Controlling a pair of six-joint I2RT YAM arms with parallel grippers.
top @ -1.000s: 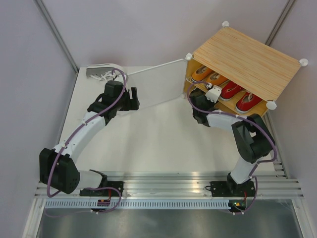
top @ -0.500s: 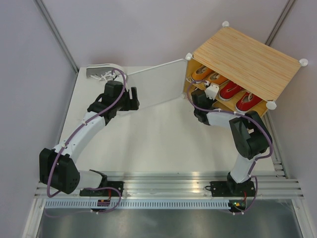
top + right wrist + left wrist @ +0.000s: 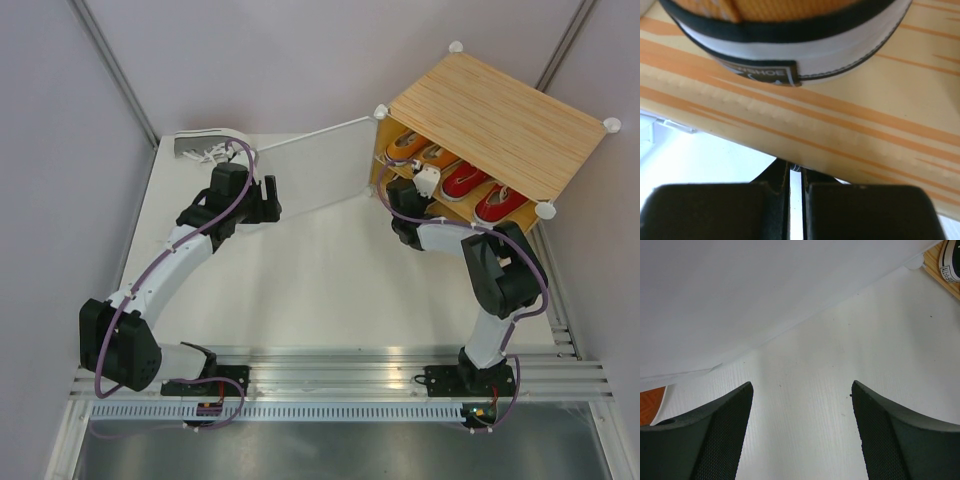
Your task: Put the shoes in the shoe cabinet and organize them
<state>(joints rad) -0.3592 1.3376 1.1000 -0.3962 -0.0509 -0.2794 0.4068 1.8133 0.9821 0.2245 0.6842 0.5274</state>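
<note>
The shoe cabinet (image 3: 500, 120) stands at the back right with its frosted door (image 3: 315, 165) swung open to the left. On its wood shelf (image 3: 865, 130) lie two orange shoes (image 3: 405, 145) and two red shoes (image 3: 497, 202). My right gripper (image 3: 393, 192) is at the shelf's front edge; in the right wrist view it (image 3: 796, 167) is shut, tips just under the edge, below an orange shoe's heel (image 3: 790, 45). My left gripper (image 3: 272, 200) is open and empty (image 3: 800, 390) over the table beside the door (image 3: 765, 290). A grey shoe (image 3: 205, 147) lies at the back left.
A black shoe's heel (image 3: 951, 260) shows on the cabinet's lower board in the left wrist view. White walls close in the table at the back and sides. An aluminium rail (image 3: 330, 375) runs along the near edge.
My right gripper has moved a little in toward the shelf's front edge, and its elbow has shifted left. The left arm has not moved.
</note>
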